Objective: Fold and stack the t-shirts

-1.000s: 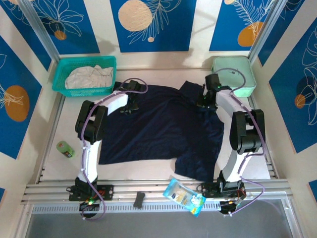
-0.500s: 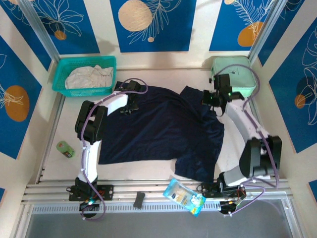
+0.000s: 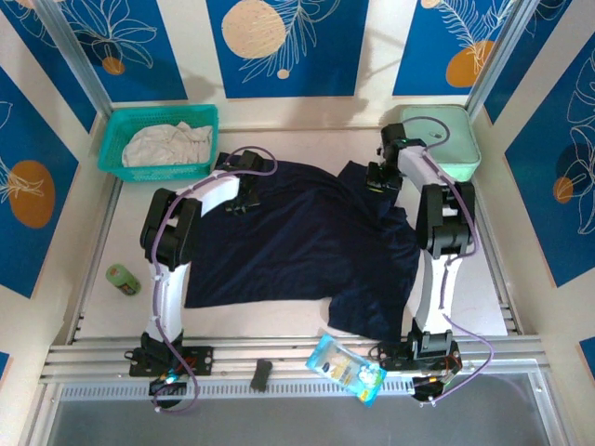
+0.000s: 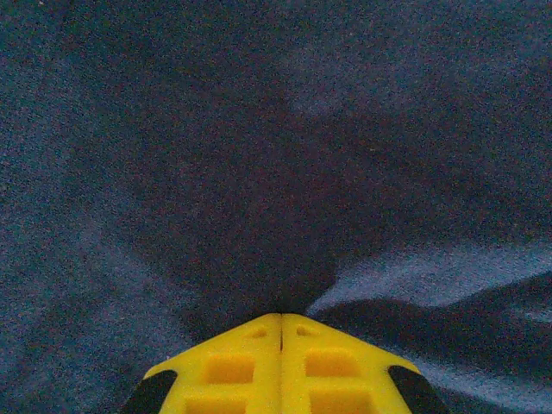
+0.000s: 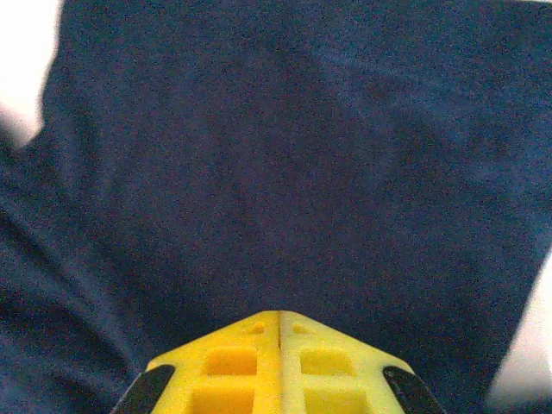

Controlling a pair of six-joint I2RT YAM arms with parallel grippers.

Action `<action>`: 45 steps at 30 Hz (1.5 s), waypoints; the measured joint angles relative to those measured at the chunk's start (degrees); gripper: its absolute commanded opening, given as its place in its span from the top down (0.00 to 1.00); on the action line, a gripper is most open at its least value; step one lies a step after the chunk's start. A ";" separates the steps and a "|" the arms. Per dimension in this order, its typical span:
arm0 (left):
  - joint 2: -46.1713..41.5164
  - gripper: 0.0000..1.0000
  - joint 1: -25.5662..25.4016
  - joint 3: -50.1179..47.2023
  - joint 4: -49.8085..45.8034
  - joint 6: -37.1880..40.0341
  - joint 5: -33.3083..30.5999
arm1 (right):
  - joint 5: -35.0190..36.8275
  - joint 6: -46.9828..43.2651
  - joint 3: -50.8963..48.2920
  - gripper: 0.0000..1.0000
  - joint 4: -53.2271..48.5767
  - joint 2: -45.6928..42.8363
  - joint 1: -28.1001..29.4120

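Swinging back inward at upper right, right gripper (image 3: 379,181) is shut but empty above large dark navy cloth t-shirt (image 3: 307,242), left gripper (image 3: 240,200) stays pinched on it at upper left; still spreading, unfolded.

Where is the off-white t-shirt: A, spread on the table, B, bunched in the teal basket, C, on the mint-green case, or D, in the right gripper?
B: the off-white t-shirt lies crumpled inside the teal basket; the navy t-shirt is what covers the table.

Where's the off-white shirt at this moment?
Top view: the off-white shirt lies bunched in the teal basket at the table's far left corner, just beyond the left gripper and the navy shirt.
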 measured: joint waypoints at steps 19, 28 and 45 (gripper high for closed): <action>-1.68 0.97 0.13 -1.62 -2.58 1.29 0.61 | 2.54 -2.38 57.40 0.99 -21.90 34.99 -1.05; -1.05 0.97 0.15 0.00 -3.91 2.78 0.61 | -0.96 -7.67 56.74 0.89 -12.46 35.63 -2.64; -0.70 0.97 0.15 1.36 -4.44 5.33 0.63 | -1.81 -8.63 51.63 1.00 -2.75 31.01 -1.60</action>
